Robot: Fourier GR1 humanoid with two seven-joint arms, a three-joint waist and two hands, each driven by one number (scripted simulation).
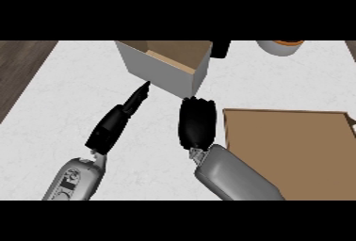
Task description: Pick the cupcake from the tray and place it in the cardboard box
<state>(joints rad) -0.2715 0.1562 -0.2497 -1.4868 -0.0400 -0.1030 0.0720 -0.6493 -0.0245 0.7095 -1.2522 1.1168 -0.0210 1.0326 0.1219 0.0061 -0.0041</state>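
Though the cupcake is the thing to be moved, it shows nowhere, and where it sits cannot be told. The right hand (198,124) is at the middle of the frame, its black back turned up to the view. It stands just left of the tray (292,150) and just below the box (163,70). Whether this hand is closed, and whether anything is under it, cannot be told from here. Its grey forearm runs down to the lower right, crossing the tray's near left corner.

The left hand (111,126) is left of centre, stretched out flat and holding nothing. Its straight fingers (139,94) point up and to the right, and their tips reach close to the box's lower left wall. I cannot tell whether they touch it.

The box stands at the upper middle with one corner turned toward the lower edge. Its outer walls are pale grey-white, its inside is cardboard brown, and its top is open. The top of the frame cuts off its far side.

The tray is a flat brown rectangle with a thin raised rim, filling the right middle and running off the right edge.

Both rest on a white marbled counter (76,94). A dark wooden strip (17,70) runs along the upper left. A white cup (280,47) with an orange top is at the upper right, and a small black thing (220,49) stands just right of the box.
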